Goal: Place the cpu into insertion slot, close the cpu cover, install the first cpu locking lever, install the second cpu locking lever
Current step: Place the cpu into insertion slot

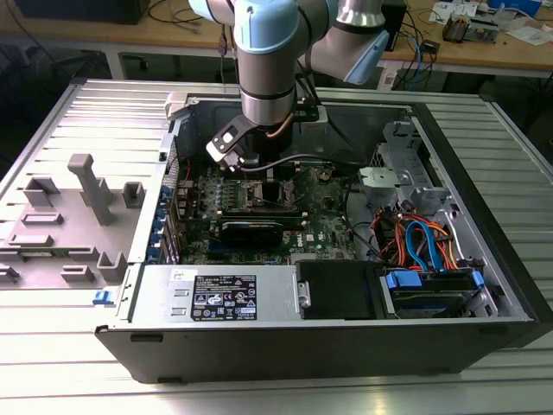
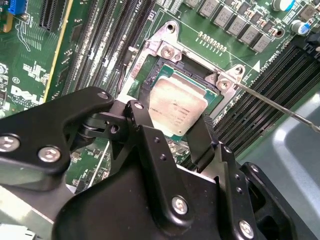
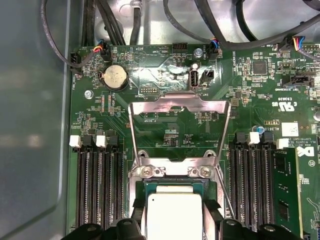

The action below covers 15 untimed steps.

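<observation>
On the slatted metal bench (image 1: 95,104), at the exterior view's left, a grey moulded tray (image 1: 69,225) with upright pegs. Just right of it, an open computer case (image 1: 328,337) lying on its side, green motherboard (image 1: 259,220) inside. Over the board, in the upper middle of the frame, the blue-and-silver arm (image 1: 268,60), reaching straight down. Further right inside the case, a bundle of orange and blue cables (image 1: 419,242).

In the second wrist view, the hand (image 2: 172,120) closed on the cpu (image 2: 177,100), black fingers (image 2: 145,135) against two opposite edges. Holds the chip flat, metal top up, within the insertion slot (image 2: 192,76); cannot tell whether fully seated. In the first wrist view, the cpu cover (image 3: 180,104) open, hinged at the slot's edge, green board showing through its window. Beside the slot, a thin wire locking lever (image 2: 280,107), angled away and unlatched.
</observation>
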Motion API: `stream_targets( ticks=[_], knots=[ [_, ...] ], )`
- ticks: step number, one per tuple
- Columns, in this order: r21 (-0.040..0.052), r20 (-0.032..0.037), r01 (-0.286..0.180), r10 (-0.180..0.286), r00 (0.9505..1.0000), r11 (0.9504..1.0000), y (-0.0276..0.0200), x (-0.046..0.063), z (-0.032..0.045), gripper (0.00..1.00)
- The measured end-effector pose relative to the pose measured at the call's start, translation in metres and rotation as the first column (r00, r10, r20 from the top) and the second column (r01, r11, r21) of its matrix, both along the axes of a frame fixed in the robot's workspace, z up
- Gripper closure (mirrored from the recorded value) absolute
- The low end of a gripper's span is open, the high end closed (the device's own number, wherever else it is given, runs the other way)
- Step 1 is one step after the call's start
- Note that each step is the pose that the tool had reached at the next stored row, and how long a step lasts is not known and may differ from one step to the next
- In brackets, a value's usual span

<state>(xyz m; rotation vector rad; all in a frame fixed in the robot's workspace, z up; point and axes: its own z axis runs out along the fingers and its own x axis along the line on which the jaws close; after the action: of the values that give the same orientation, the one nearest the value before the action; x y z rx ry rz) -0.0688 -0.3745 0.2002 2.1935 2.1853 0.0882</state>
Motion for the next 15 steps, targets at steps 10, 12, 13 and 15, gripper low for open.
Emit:
stream_targets(
  ticks=[10, 12, 13, 15],
  knots=[
    [-0.0104, 0.0000, 0.000, 0.000, 1.0000, 0.9999, 0.0001, 0.0000, 0.0001, 0.46],
    [-0.0108, 0.0000, 0.000, 0.000, 1.0000, 0.9999, 0.0001, -0.0001, 0.0001, 0.46],
    [-0.0117, 0.0000, 0.000, 0.000, 1.0000, 0.9999, 0.0001, 0.0000, 0.0000, 0.46],
    [-0.0119, -0.0001, 0.000, 0.000, 1.0000, 0.9999, 0.0001, 0.0004, -0.0001, 0.46]
  ],
)
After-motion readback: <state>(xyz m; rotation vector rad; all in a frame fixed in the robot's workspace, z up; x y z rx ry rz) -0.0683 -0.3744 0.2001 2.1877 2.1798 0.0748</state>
